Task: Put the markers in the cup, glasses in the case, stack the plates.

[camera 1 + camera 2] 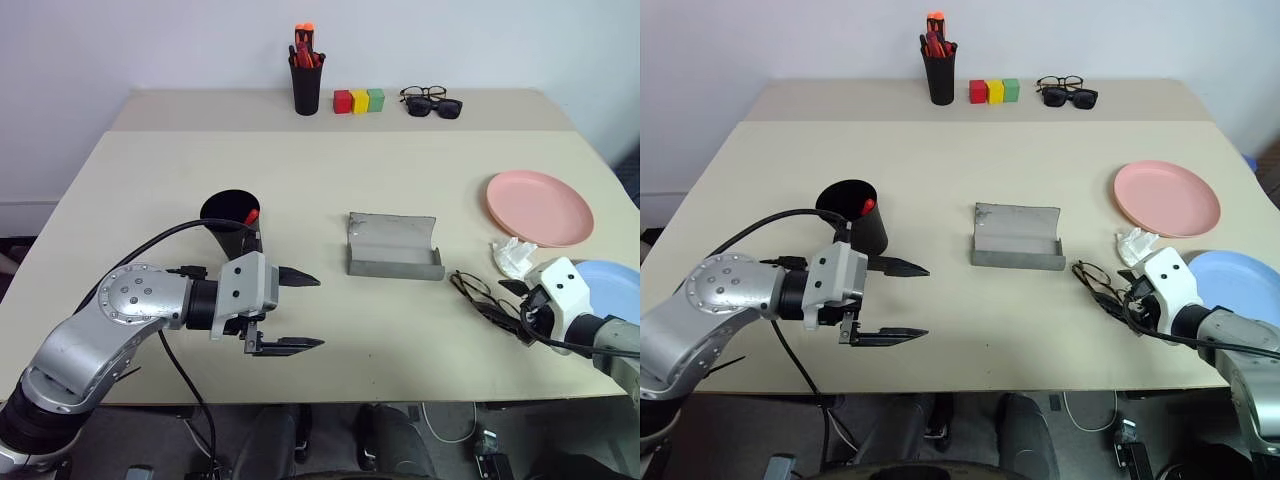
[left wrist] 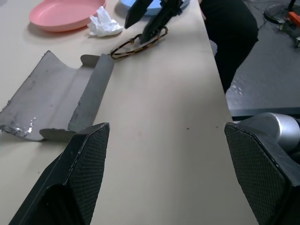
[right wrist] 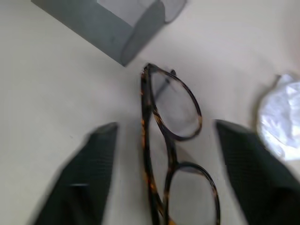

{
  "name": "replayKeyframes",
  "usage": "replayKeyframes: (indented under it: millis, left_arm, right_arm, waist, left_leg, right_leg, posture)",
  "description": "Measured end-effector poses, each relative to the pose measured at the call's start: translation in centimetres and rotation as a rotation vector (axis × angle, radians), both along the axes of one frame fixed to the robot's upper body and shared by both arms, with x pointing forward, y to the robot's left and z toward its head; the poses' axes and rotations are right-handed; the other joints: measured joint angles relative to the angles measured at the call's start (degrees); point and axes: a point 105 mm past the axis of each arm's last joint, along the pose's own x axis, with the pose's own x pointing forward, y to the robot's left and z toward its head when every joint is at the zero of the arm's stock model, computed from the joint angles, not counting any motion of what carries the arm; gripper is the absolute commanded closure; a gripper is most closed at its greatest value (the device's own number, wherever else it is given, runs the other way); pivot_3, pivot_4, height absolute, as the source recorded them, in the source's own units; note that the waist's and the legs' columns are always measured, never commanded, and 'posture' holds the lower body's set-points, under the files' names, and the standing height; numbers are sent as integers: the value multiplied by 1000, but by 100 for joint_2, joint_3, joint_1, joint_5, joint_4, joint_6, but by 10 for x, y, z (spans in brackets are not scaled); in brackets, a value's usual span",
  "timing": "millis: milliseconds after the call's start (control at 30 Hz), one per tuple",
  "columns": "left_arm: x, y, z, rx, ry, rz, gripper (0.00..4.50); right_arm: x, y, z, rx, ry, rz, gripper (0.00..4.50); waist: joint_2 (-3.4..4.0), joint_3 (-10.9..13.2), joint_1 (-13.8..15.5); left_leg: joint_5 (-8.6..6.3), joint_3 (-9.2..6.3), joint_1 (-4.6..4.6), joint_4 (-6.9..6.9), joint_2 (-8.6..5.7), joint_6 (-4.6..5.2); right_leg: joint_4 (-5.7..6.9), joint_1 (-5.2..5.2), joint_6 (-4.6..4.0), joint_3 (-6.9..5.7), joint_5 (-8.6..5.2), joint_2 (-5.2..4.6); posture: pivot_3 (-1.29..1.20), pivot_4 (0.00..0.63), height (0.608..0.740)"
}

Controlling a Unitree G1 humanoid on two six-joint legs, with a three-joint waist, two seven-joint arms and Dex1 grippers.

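The right gripper [image 3: 164, 178] stands spread wide, its fingers either side of the glasses [image 3: 173, 154] lying on the surface [image 1: 330, 190]. The open case [image 1: 393, 246] lies beyond it. The left gripper [image 1: 300, 312] hovers open just beside the cup [image 1: 232, 222]. No writing is legible.

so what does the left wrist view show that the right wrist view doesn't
Left wrist view alone: the salmon pink round plastic plate, an edge of the light blue plate, the right end effector open over the glasses, and the left end effector, open. Right wrist view alone: the round clear lenses close up between its own fingers. Both share: the tortoiseshell-framed glasses lying on the table, the open grey hard-shell case and a crumpled white wad.
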Motion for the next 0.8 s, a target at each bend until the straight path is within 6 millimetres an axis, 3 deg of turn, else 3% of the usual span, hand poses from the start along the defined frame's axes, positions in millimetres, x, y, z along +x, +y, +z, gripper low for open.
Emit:
replayKeyframes:
  millis: [233, 367, 467, 600, 800]
  left_arm:
    - [-3, 0, 5, -4, -6, 3, 501]
    - [6, 2, 5, -7, 2, 19, 501]
    - [9, 1, 1, 4, 13, 18, 501]
    - [9, 1, 2, 1, 6, 6, 501]
    - [6, 3, -4, 0, 27, 10, 501]
  right_arm:
    - [0, -32, 25, -47, -92, -112, 1099]
    - [-4, -64, 21, -186, -90, -172, 1099]
    - [-5, -77, 15, -247, -97, -189, 1099]
    - [-6, -79, 6, -360, -94, -128, 1099]
    - [-12, -66, -8, -436, -85, 2, 1099]
  waist:
    - [0, 0, -3]
    - [0, 0, -3]
    - [1, -1, -20]
    - [2, -1, -15]
    - [2, -2, -4]
  left_leg:
    - [0, 0, 0, -1, 0, 0]
    - [1, 3, 2, 3, 0, 0]
    - [2, 4, 6, 4, 0, 1]
    - [3, 3, 8, 2, 4, -1]
    - [3, 2, 8, 4, 5, -1]
  right_leg:
    - [0, 0, 0, -1, 0, 2]
    - [-1, 6, 0, -2, 0, 3]
    - [0, 7, 0, -2, 0, 5]
    - [1, 7, 0, -2, 0, 8]
    - [1, 10, 0, -2, 0, 7]
  posture:
    - [0, 150, 740]
    - [0, 150, 740]
    - [0, 150, 740]
    - [0, 150, 740]
    - [0, 150, 740]
